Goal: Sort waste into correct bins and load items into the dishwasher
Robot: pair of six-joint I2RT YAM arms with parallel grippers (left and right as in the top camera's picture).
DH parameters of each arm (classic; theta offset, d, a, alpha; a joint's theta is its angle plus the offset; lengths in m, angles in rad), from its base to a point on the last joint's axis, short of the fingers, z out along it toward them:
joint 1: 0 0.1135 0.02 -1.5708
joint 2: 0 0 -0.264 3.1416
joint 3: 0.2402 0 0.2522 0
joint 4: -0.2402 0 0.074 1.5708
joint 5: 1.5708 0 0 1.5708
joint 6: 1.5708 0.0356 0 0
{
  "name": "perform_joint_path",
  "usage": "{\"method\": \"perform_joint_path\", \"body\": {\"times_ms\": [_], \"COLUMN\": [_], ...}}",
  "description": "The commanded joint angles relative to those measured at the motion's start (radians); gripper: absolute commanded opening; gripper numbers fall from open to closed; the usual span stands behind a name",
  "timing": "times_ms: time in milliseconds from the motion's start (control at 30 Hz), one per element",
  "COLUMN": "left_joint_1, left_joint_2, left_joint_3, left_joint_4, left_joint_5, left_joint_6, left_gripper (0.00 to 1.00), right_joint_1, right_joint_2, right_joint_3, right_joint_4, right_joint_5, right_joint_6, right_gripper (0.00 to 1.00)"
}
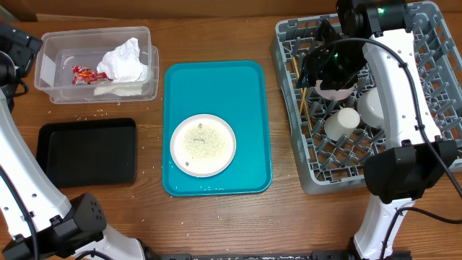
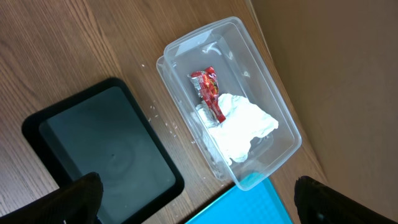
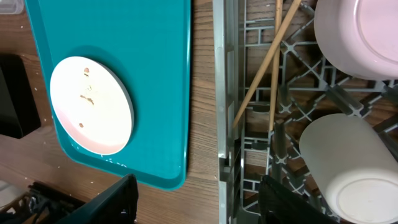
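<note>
Wrapper [image 2: 210, 93] print unreadable. My left tool [image 2: 196, 186] spread, empty, tub [image 2: 236, 56] ahead. My right tool [image 3: 198, 183] spread, empty, chopsticks [image 3: 264, 68] just ahead.

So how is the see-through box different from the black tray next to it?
The clear tub is see-through and deep; the black tray is dark and shallow. The tub holds crumpled napkins and a red wrapper; the tray holds nothing visible. Both are rectangles with rounded corners, sitting on the wooden table.

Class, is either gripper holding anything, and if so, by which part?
Nothing is held. The left gripper is open and empty near the clear tub; the right gripper is open over the edge of the rack, nothing between its fingers.
</note>
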Motion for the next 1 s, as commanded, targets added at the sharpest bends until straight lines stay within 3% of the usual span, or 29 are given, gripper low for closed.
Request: {"method": "perform_joint_path", "body": {"times_ms": [0,967], "left_joint_1": [-0.007,-0.007], "left_joint_2": [0.007,0.007], "left_joint_3": [0.001,0.001], "left_joint_4": [0.001,0.001], "left_joint_5": [-0.012,-0.012], "left_joint_6": [0.015,0.015], "left_gripper": [1.00,1.00], "right_joint_1": [0.001,0.001], "right_joint_2": [-0.042,-0.042], "right_joint_3": [0.028,0.028], "right_joint_4": [0.001,0.002], "right_joint_5": [-0.024,-0.023], "right_joint_6": [0.005,0.004], "right_gripper": [0.64,0.63]}}
